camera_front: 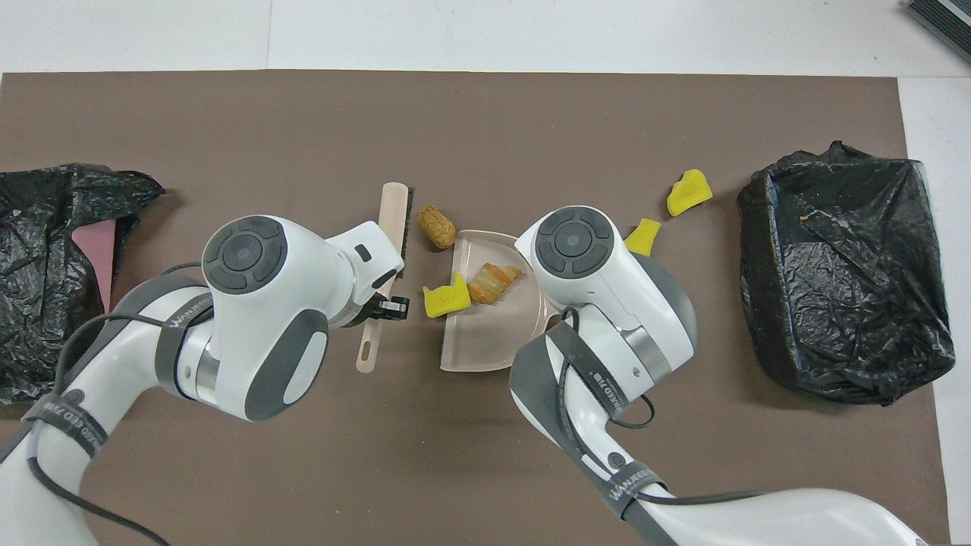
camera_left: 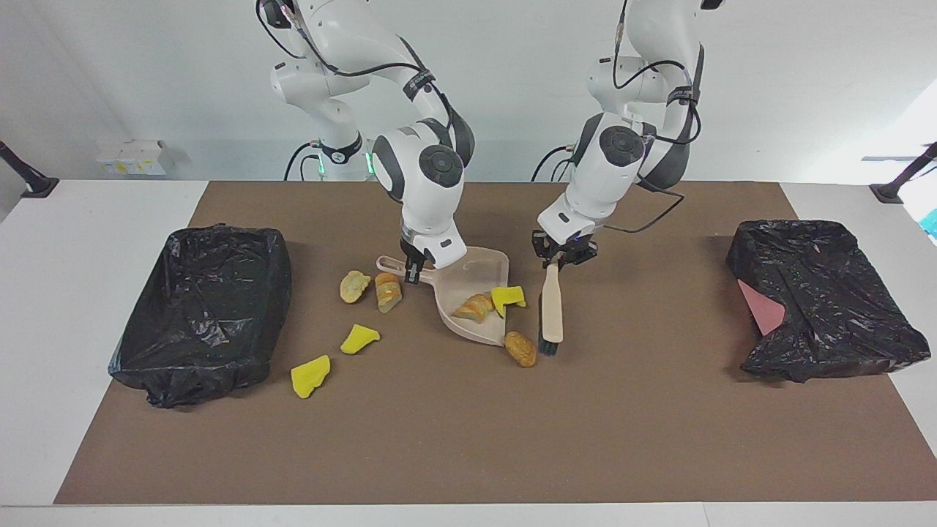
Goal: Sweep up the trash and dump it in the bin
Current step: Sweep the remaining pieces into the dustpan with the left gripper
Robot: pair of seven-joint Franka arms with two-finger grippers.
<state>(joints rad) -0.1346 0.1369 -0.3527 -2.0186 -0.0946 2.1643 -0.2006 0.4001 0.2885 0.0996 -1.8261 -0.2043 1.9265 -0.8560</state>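
My right gripper (camera_left: 414, 269) is shut on the handle of the beige dustpan (camera_left: 479, 268), which rests on the brown mat. A bread-like lump (camera_left: 474, 307) and a yellow sponge chunk (camera_left: 507, 297) lie in the pan (camera_front: 485, 341). My left gripper (camera_left: 561, 258) is shut on the brush (camera_left: 551, 307), bristles down beside the pan's mouth. A tan lump (camera_left: 520, 349) lies just outside the lip. Two more bread lumps (camera_left: 355, 286) (camera_left: 388, 291) and two yellow chunks (camera_left: 359, 339) (camera_left: 310, 375) lie toward the black-lined bin (camera_left: 205, 307).
A second black-bagged bin (camera_left: 820, 300) with a pink patch showing stands at the left arm's end of the mat. The overhead view hides the right gripper under its own arm. White table borders the brown mat (camera_left: 468, 439).
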